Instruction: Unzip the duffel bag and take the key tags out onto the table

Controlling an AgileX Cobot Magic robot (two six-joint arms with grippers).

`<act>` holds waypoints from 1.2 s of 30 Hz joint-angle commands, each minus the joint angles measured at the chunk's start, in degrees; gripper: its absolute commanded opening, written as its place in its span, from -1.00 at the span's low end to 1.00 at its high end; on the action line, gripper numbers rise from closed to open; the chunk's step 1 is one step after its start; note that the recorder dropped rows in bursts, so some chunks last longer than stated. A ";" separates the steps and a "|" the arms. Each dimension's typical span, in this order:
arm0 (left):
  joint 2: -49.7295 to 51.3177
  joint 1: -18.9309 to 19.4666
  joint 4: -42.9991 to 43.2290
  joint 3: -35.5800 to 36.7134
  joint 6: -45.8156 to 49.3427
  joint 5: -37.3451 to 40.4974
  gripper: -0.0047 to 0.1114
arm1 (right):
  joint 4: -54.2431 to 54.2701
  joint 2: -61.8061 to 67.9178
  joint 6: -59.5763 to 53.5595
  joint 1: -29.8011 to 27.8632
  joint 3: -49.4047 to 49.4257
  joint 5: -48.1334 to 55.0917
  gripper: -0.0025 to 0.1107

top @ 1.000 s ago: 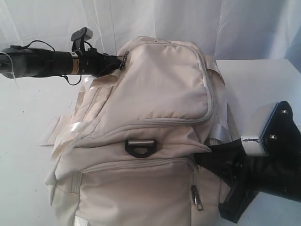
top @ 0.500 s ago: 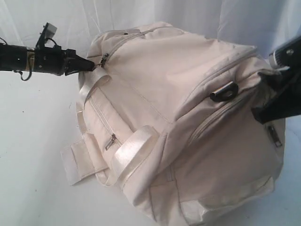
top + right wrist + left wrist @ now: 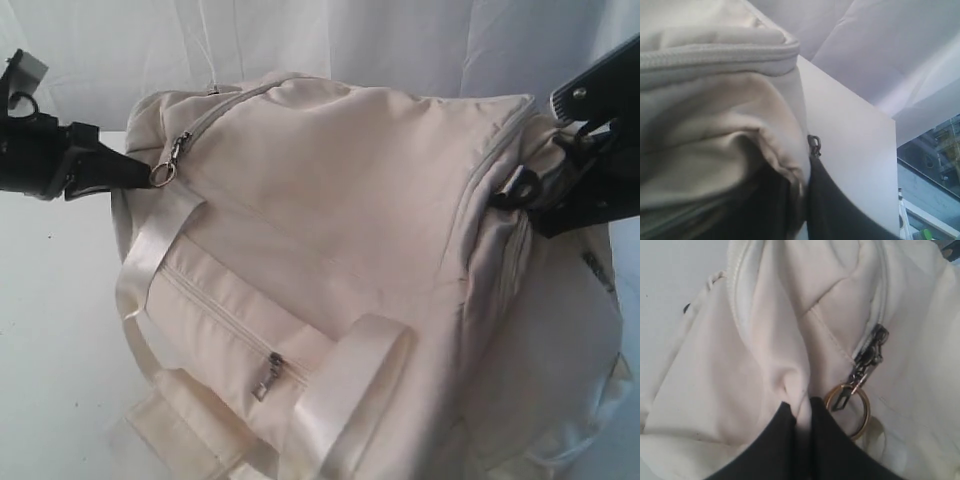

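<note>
Left pincer (image 3: 799,409) and right pincer (image 3: 799,186) pinch fabric at opposite ends of the duffel bag (image 3: 350,230).

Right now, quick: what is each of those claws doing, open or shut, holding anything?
Left gripper: closed, pinching a fold of the duffel bag beside the zipper pull.
Right gripper: closed, pinching fabric at the bag's other end.

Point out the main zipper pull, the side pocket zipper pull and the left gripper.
main zipper pull (image 3: 867,357), left wrist view, on its dark metal tab.
side pocket zipper pull (image 3: 267,376), exterior view, on the hanging tab.
left gripper (image 3: 138,174), exterior view, between its fingertips.
</note>
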 commanded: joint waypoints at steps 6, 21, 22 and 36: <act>-25.33 0.62 -6.20 19.87 -0.51 -2.61 -0.92 | -19.33 8.03 29.41 -0.67 -9.68 2.15 -0.96; -44.27 0.62 -6.20 35.92 -0.51 -2.61 -0.92 | -19.33 18.30 41.02 -0.67 -23.92 -3.45 -0.69; -44.27 0.62 -6.20 36.31 -0.51 -2.61 -0.92 | -19.33 18.08 41.02 -0.67 -24.50 -4.04 -0.55; -44.27 0.62 -6.20 36.32 -0.51 -2.61 0.68 | -19.33 9.27 41.02 -0.67 -25.87 -12.17 0.58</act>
